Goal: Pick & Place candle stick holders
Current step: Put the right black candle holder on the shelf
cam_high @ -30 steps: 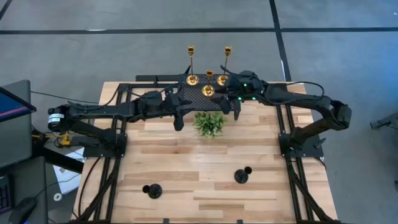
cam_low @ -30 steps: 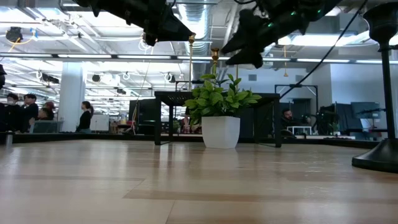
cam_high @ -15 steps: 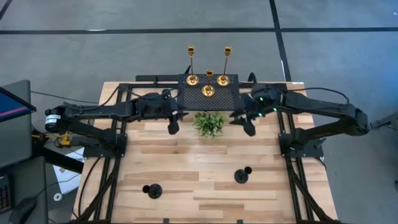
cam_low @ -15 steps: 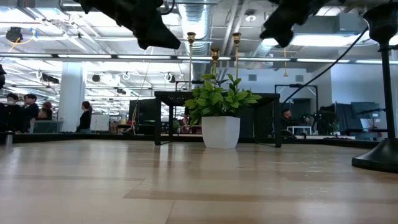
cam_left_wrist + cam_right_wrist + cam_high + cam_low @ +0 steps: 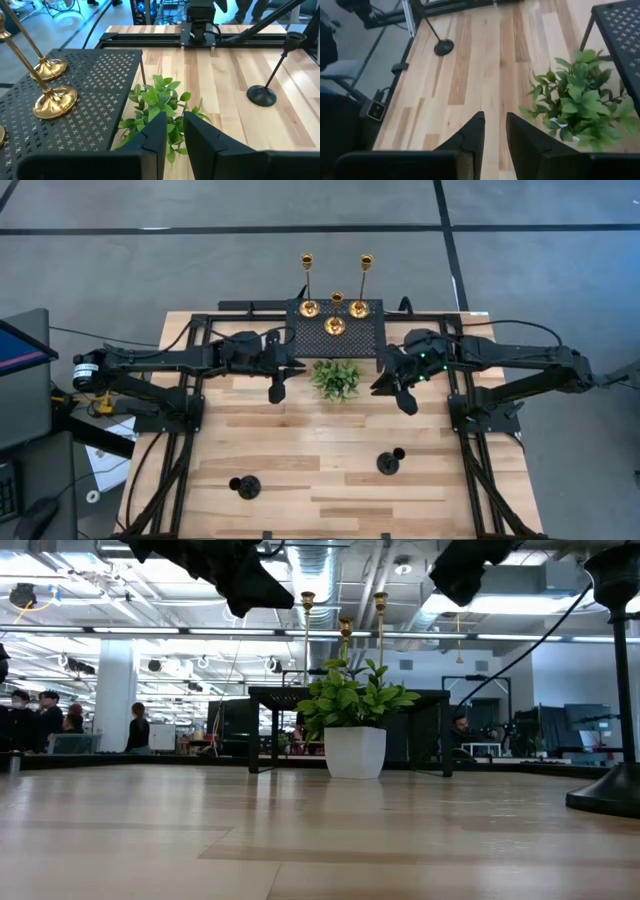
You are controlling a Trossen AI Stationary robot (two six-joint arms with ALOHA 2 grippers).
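Three gold candle stick holders stand by their round bases on the black mesh stand (image 5: 335, 330) at the table's far edge: two tall ones (image 5: 308, 285) (image 5: 362, 284) and a short one (image 5: 335, 326). Two tall black holders (image 5: 245, 486) (image 5: 388, 464) stand on the wood near the front edge. My left gripper (image 5: 278, 390) hangs above the table left of the green plant (image 5: 337, 380), and my right gripper (image 5: 405, 400) hangs right of it. Both are open by a narrow gap, with nothing between the fingers (image 5: 171, 135) (image 5: 495, 135).
The potted plant (image 5: 352, 730) stands in front of the mesh stand, between my two grippers. Bare wood lies between the plant and the black holders. One black holder (image 5: 610, 790) stands close to the low camera on its right.
My right gripper has drawn back from the mesh stand toward the table's near and right edges, past the plant. My left gripper has pulled a little toward the near and left edges. The holders have stayed put.
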